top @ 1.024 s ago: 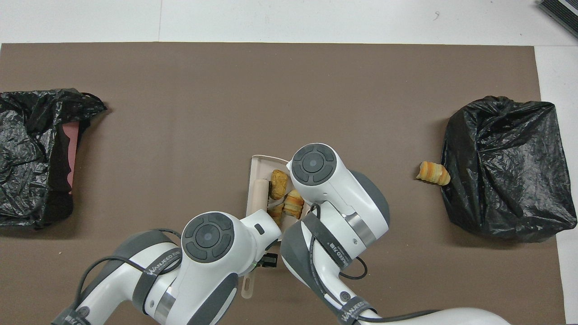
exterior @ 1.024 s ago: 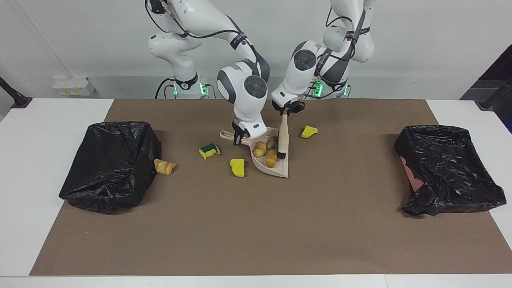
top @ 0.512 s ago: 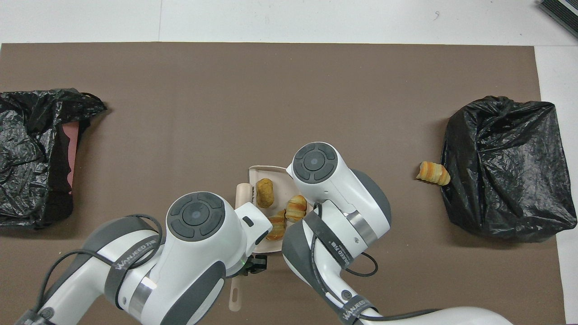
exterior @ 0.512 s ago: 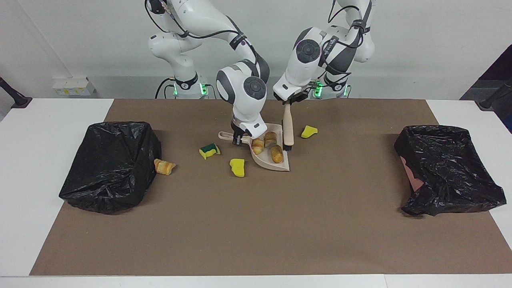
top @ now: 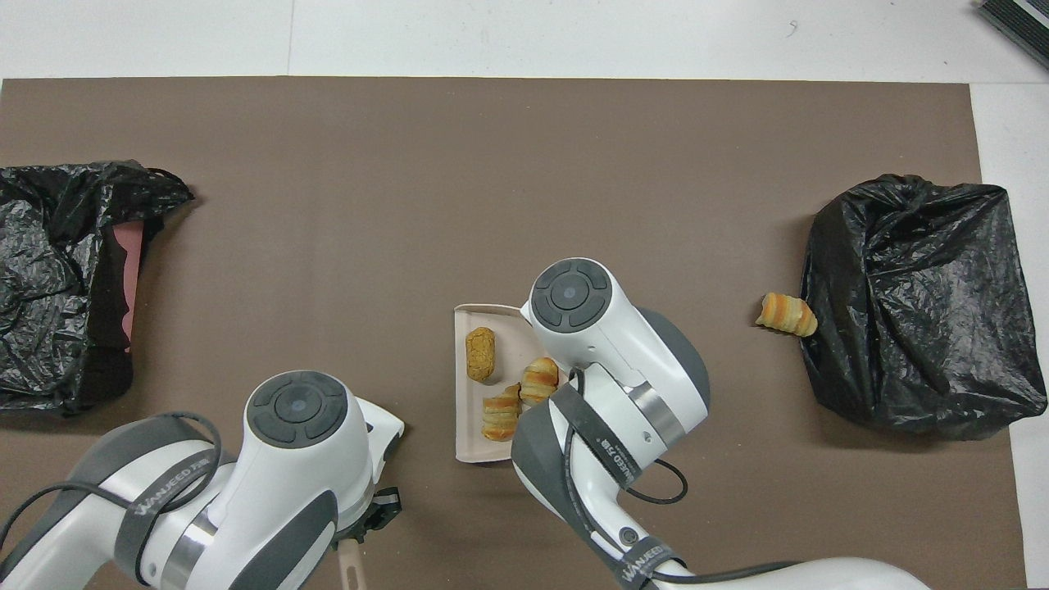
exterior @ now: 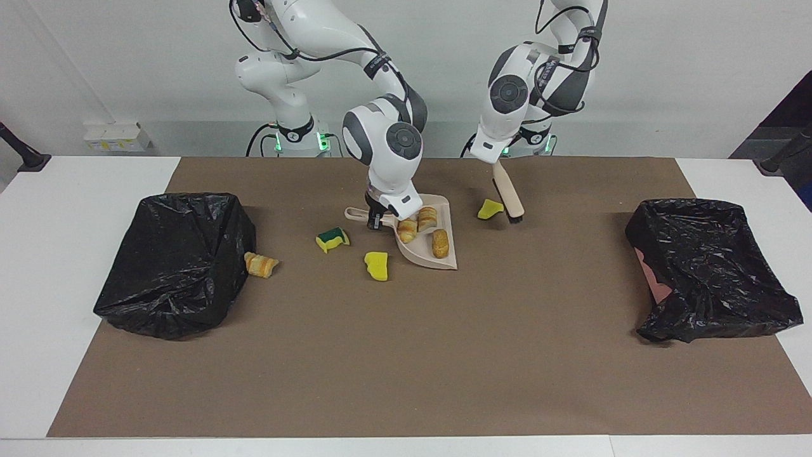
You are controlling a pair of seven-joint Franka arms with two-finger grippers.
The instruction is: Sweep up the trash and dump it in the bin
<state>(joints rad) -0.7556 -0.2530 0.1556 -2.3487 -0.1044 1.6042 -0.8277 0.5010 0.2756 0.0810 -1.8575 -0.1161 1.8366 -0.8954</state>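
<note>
Facing view: dustpan (exterior: 438,252) with three lumps (exterior: 439,243)

"WANJEED" printed on grey band of left arm (top: 156,504), overhead view. Same word on right arm (top: 610,463) band. Nothing else legible.

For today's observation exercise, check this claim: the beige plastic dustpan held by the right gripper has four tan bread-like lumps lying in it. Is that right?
Not quite. The beige plastic dustpan, held by the right gripper, has three tan bread-like lumps lying in it, not four. The overhead view shows this most plainly; a fourth lump lies on the mat beside a black bin bag.
</note>
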